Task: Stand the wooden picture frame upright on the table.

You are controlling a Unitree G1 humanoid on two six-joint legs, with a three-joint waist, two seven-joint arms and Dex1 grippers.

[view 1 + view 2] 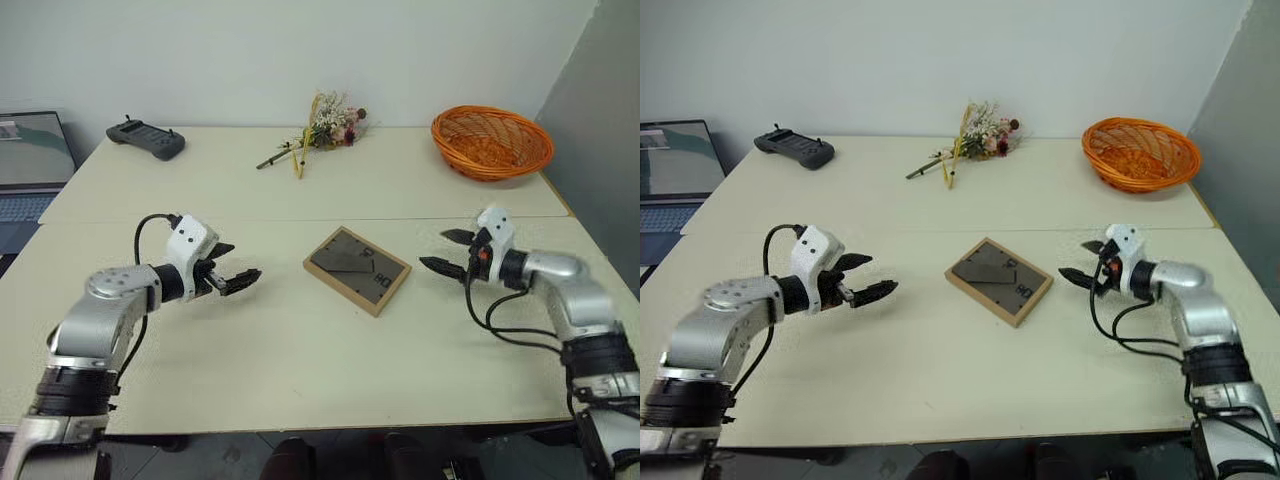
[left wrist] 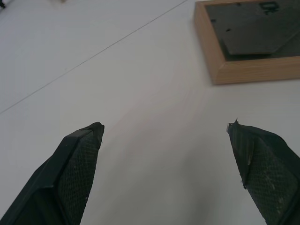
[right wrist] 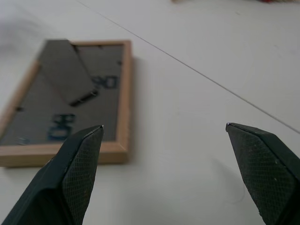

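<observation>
Wooden picture frame flat between wide-open, empty end effectors

Looks like an office or lab test room: plain white walls, pale two-part table, open laptop at the left edge, black handheld controller, plus staged props, dried flowers and an orange basket.

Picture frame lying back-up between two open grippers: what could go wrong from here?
1. The wooden picture frame lies flat on the table; open fingers may skid off its thin edge rather than get under it.
2. Its stand looks folded against the back, so it may tip once raised.
3. The left gripper and right gripper approach from opposite sides and could push it around.
</observation>
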